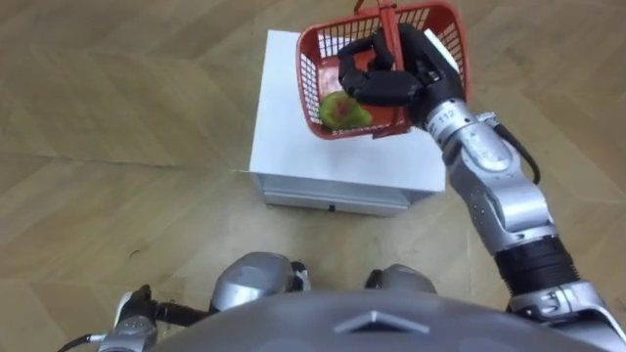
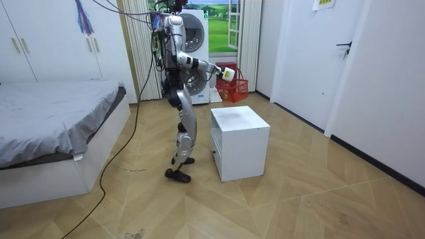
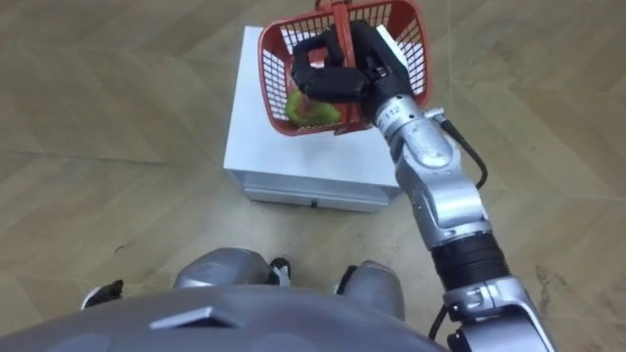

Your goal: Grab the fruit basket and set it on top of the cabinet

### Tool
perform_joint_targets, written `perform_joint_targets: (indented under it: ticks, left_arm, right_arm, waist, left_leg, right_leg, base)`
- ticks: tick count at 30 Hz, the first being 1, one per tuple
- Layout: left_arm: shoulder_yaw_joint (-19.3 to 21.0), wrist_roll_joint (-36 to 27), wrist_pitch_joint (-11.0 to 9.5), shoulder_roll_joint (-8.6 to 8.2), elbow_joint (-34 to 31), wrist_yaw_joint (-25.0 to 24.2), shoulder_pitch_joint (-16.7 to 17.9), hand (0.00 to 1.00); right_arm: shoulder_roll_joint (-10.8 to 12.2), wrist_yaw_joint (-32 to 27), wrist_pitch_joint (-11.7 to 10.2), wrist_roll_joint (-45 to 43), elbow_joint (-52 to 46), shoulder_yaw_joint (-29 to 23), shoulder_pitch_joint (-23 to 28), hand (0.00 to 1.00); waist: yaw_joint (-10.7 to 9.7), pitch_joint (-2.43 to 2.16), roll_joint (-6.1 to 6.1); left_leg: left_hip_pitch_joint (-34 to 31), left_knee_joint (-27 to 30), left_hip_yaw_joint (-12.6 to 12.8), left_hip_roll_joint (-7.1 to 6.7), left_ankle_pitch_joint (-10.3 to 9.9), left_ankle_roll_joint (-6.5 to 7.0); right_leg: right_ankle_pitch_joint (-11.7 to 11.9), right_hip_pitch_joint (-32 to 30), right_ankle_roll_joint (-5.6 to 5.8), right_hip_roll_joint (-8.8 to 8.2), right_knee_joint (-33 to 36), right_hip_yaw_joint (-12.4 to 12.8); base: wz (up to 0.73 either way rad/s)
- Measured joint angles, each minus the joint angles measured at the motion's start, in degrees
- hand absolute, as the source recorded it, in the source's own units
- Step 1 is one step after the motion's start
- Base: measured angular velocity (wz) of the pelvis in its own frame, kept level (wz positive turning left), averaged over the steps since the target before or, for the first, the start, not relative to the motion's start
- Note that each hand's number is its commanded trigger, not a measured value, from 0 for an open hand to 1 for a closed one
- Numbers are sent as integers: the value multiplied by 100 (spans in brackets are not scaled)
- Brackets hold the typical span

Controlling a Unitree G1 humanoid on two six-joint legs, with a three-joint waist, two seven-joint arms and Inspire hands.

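Note:
A red mesh fruit basket (image 1: pixel 323 44) hangs in the air above the far part of a white cabinet (image 1: pixel 293 137). My right hand (image 1: pixel 386 78) is shut on its upright red handle (image 1: pixel 389 20), with dark fingers curled round it, arm stretched forward. A green fruit (image 1: pixel 342 110) lies in the basket's bottom, partly behind the hand. In the room view I stand upright next to the cabinet (image 2: pixel 239 139), right arm held out with the basket (image 2: pixel 234 87) below the hand. My left hand (image 1: pixel 132 318) hangs low at my side.
The cabinet has a drawer front (image 1: pixel 333 191) facing me, close before my feet. Wooden floor lies all round it. In the room view a bed (image 2: pixel 53 126) stands behind me and a washing machine (image 2: pixel 196 40) beyond the basket.

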Motion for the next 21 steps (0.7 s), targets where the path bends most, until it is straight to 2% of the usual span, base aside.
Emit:
perform_joint_targets:
  ticks: [1, 2, 3, 5, 8, 13, 21]
  left_arm:
    - [2, 0, -3, -7, 13, 15, 29, 0]
    - [15, 1, 13, -9, 7, 57, 48, 0]
    - [19, 3, 21, -22, 5, 82, 50, 0]
    - [30, 6, 27, -25, 37, 81, 74, 0]
    - [28, 21, 117, -40, 87, 50, 124, 0]
    - [24, 58, 169, -18, 93, -87, 137, 0]
    - [17, 62, 202, 47, 132, -153, 151, 0]
  right_arm:
    - [5, 5, -1, 19, 0, 7, -6, 100]
    - [6, -1, -2, 26, 3, 20, -4, 100]
    - [-4, 0, -2, 34, 15, 17, -8, 100]
    - [-19, 18, -2, 217, 17, 17, -55, 100]
    - [-40, 38, -2, 264, 64, 14, -171, 100]
    - [-65, -41, -7, 955, 518, 0, -424, 100]
    - [-49, -358, -25, 1381, 1298, 39, -705, 100]
  waist:
    - [-3, -5, -11]
    - [-17, -15, -26]
    - [-15, -22, -4]
    - [39, -34, 12]
    - [100, -42, -8]
    - [121, -23, -116]
    - [176, -6, -94]
  left_leg:
    - [53, -41, -47, -19, -2, -4]
    - [99, -84, -113, -39, -12, -21]
    - [132, -121, -146, -22, -20, -36]
    - [169, -260, -151, 85, -28, -91]
    - [159, -328, -174, 157, -39, -140]
    - [13, -309, -298, 195, -53, -167]
    - [-165, -302, -340, 199, -53, -166]
  right_leg:
    - [126, 77, -80, 89, -550, -21]
    - [580, 168, -153, 168, -834, -16]
    - [648, 215, -160, 201, -879, -12]
    - [714, 355, -221, 300, -1142, -176]
    - [741, 417, -258, 388, -1321, -268]
    - [787, 442, -278, 434, -1535, -470]
    - [855, 410, -249, 437, -1729, -636]
  base:
    - [34]
    - [40]
    - [36]
    - [15]
    - [7]
    - [16]
    - [10]
